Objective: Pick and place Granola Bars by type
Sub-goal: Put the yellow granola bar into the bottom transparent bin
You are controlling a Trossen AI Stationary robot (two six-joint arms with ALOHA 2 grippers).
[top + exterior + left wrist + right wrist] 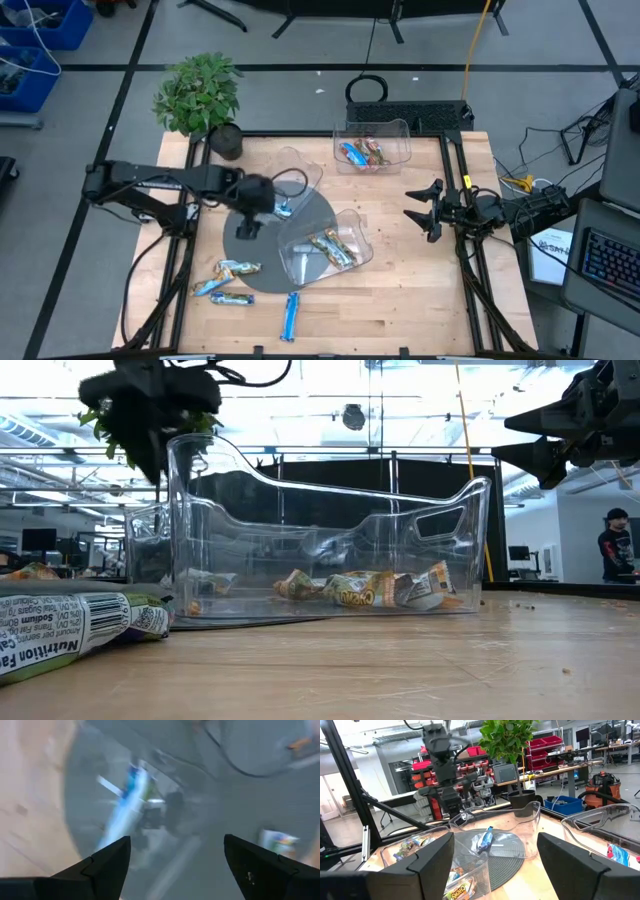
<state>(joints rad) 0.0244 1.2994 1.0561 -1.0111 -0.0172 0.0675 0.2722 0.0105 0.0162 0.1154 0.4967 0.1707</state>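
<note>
My left gripper (247, 216) hangs open over the round grey mat (235, 250), fingers pointing down. A bright blue bar (126, 805) lies below it, inside a clear bin (303, 178), and also shows in the right wrist view (485, 839). Tan-gold bars (330, 248) lie in the near clear bin (330, 520). Blue and reddish bars (360, 153) lie in the far bin (390, 135). Loose bars rest flat on the table: three (228, 282) near the mat's left edge and a blue one (291, 315). My right gripper (424, 210) waits open at the table's right side.
A potted plant (200, 95) stands at the table's far left corner. A greenish multicolour bar (70, 625) lies close to the low camera. Bare wood (410, 290) stretches over the table's near right part. Frame rails (460, 180) run along the table's edges.
</note>
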